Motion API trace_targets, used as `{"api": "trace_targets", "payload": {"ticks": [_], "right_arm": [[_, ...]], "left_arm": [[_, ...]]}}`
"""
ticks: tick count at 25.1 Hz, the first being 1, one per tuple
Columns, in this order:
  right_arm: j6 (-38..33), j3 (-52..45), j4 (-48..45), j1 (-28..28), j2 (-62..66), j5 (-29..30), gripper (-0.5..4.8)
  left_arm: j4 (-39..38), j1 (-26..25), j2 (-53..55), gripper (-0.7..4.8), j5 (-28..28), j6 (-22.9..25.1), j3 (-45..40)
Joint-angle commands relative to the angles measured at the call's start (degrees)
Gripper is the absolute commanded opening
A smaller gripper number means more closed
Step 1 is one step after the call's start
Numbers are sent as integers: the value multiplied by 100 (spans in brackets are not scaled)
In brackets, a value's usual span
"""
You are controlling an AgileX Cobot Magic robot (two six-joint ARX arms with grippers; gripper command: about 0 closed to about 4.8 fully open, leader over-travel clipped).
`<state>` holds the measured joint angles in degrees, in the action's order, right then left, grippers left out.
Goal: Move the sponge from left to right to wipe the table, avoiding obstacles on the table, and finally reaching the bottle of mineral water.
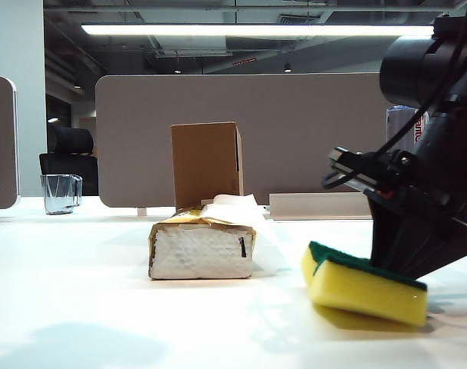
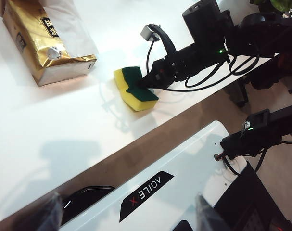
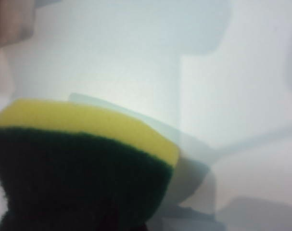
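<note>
The right gripper (image 1: 395,257) is closed on the sponge (image 1: 364,286) and presses it on the table (image 1: 79,307), at the right side of the exterior view. The sponge lies yellow side down, with the green layer on top, and it looks a little tilted, the end under the gripper being lower. In the left wrist view the right gripper (image 2: 145,83) comes in low from the table edge and pinches the green layer, which is squeezed narrow at that place. In the right wrist view the sponge (image 3: 83,163) fills the near part of the picture, blurred; the fingers themselves are not visible there.

The tissue pack (image 1: 202,246) lies near the sponge, to its left in the exterior view, not touching it. One white sheet sticks out of its top. The brown box (image 1: 206,163) stands upright behind the pack. A clear cup (image 1: 61,192) stands far to the left at the back. Behind the right arm only a part of the bottle (image 1: 406,123) label shows.

The left gripper's fingers are apart.
</note>
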<state>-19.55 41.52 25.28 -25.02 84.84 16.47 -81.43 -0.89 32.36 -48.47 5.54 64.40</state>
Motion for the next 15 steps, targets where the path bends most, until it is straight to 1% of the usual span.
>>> {"api": "trace_targets", "payload": {"ticks": [1,5,8,9,11,15], "right_arm": [[118,-208,455,256,28,-634,-9],[166,-562,369,605,-140,-586,-9],[350,-984,358,1130,-479,-588,-9],[450,-1113,363,1386,-636,-588,-9],[645,-1169,483,1749,-824,-590,-9],[914,-1167,664,2282,-1043,-603,-9]], "left_arm": [[-44,4,-7,354,-76,2,24],[-59,4,-26,354,-83,2,24],[-57,4,-26,354,-85,2,26],[-59,4,-26,354,-87,2,26],[-59,4,-26,354,-87,2,26],[-59,4,-26,354,-87,2,26]]}}
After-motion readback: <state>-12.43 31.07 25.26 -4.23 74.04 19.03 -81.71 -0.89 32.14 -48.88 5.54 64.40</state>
